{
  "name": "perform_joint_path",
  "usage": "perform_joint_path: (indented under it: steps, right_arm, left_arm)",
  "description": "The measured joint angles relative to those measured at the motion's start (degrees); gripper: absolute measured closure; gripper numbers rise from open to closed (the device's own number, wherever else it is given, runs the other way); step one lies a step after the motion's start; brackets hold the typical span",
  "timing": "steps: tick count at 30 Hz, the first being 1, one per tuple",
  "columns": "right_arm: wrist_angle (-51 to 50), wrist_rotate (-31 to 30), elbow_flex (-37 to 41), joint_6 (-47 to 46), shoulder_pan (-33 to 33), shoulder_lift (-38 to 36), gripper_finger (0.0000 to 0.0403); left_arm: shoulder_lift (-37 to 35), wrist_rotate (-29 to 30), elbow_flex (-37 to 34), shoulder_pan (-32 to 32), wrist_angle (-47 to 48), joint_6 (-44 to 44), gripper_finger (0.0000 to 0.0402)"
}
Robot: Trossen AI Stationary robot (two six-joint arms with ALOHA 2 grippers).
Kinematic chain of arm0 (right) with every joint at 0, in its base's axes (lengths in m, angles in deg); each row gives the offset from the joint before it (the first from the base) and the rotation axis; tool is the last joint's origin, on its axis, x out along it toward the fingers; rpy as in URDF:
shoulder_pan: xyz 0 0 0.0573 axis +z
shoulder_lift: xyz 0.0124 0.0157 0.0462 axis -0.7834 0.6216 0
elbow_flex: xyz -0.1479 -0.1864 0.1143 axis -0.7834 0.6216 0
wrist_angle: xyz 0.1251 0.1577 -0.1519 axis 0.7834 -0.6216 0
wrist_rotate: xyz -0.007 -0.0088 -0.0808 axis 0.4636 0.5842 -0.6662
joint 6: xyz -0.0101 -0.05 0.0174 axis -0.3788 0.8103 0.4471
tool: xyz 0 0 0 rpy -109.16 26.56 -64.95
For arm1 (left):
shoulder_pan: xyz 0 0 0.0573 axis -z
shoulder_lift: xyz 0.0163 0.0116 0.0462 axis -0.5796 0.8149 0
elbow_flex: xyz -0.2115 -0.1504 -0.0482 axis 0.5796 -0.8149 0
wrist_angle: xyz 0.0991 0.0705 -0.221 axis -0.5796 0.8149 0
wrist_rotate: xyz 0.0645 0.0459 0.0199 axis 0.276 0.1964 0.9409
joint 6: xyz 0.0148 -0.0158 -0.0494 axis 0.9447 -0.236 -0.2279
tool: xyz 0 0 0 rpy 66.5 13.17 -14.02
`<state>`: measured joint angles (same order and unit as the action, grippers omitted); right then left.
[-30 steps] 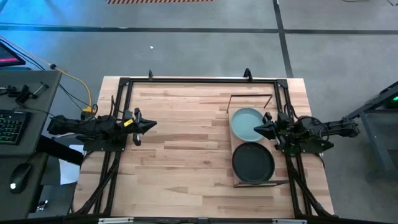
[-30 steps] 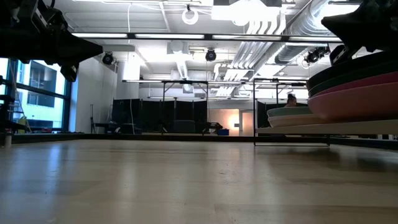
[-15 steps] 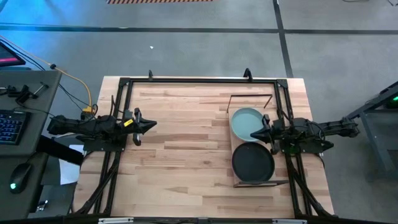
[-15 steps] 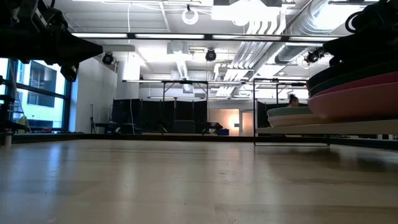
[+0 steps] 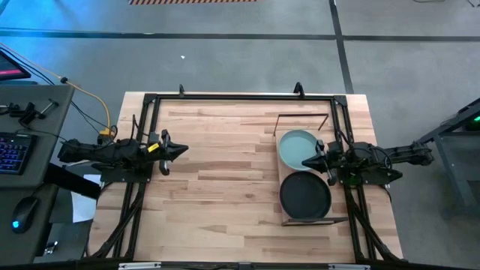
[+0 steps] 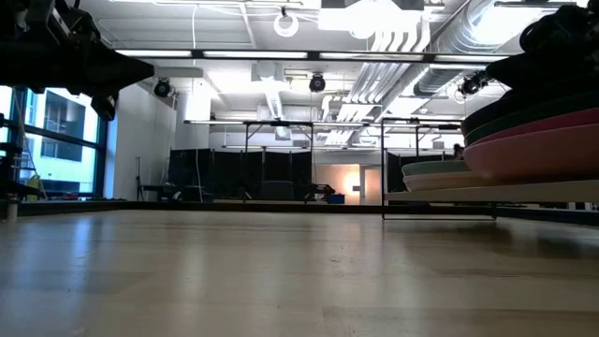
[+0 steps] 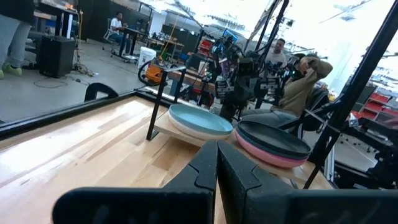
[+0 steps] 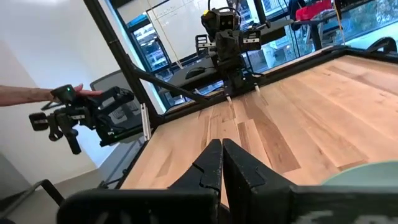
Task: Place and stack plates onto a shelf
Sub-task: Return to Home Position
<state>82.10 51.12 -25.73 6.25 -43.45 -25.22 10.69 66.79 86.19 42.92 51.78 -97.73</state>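
- Black plate [image 5: 305,195] tops the near stack on the shelf [image 5: 284,177]; pale teal plate [image 5: 296,148] tops the far stack.
- Right jaws, pressed together, hover over the teal plate's rim, slightly farther inward than a second ago.
- Left jaws, pressed together, wait across the wood table [image 5: 225,180].
- Beyond: seated people [image 7: 303,84].

A pale teal plate [image 5: 297,148] lies over a cream plate [image 7: 188,130], while a black plate [image 5: 305,195] tops a dark green plate [image 6: 538,114] and a magenta plate [image 6: 538,152], all on a light-wood shelf [image 6: 487,193] with a black wire frame [image 5: 303,116]. The tabletop [image 5: 217,172] is striped in blond and tan planks.
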Motion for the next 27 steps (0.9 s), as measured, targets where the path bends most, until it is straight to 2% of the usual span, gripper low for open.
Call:
perform_joint_path:
  steps: [27]
  right_arm:
    - [-0.1, 0.1, 0.0, -1.3, 0.1, 0.0, 0.0402]
  left_arm:
    - [0.2, -0.1, 0.0, 2.7, 0.1, 0.0, 0.0401]
